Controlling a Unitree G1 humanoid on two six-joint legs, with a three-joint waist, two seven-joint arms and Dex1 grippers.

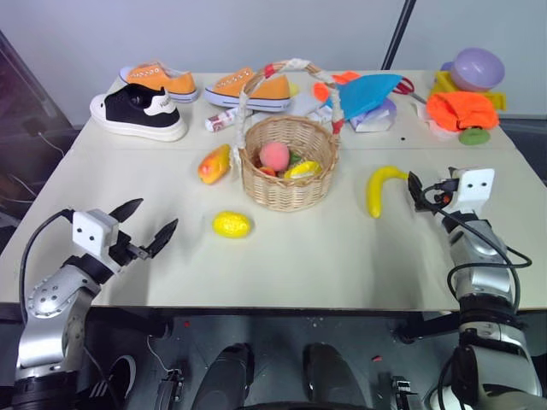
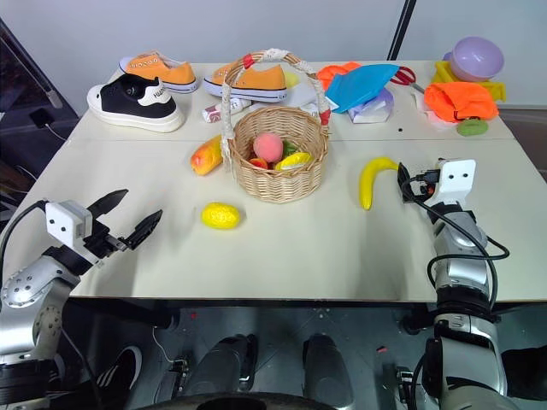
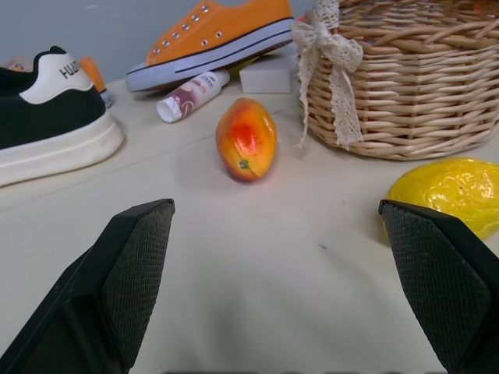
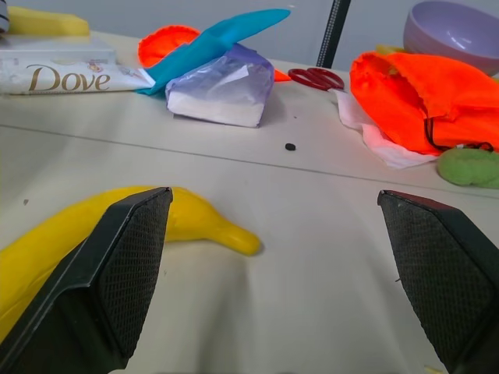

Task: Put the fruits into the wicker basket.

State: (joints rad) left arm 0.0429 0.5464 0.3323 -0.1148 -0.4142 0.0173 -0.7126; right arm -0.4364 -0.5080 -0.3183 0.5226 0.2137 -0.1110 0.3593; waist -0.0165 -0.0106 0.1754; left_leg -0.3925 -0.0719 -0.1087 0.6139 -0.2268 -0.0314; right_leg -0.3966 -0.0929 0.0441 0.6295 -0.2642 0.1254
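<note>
The wicker basket [image 1: 289,184] stands mid-table with a pink peach [image 1: 274,155] and other toy fruits inside. An orange-red mango [image 1: 214,164] lies just left of it, and a yellow lemon [image 1: 232,224] rests in front of it to the left. A yellow banana [image 1: 380,188] lies to the basket's right. My left gripper [image 1: 154,218] hovers open near the table's front left, pointing toward the lemon [image 3: 448,195] and mango [image 3: 246,139], holding nothing. My right gripper [image 1: 420,192] is open and empty just right of the banana [image 4: 93,234].
At the back stand a black sneaker [image 1: 137,111], two orange sneakers [image 1: 256,89], a small tube [image 1: 224,120], a blue sheet [image 1: 367,92], scissors [image 4: 316,77], a Dove box [image 4: 62,76], an orange cloth [image 1: 461,109] and a purple bowl [image 1: 477,68].
</note>
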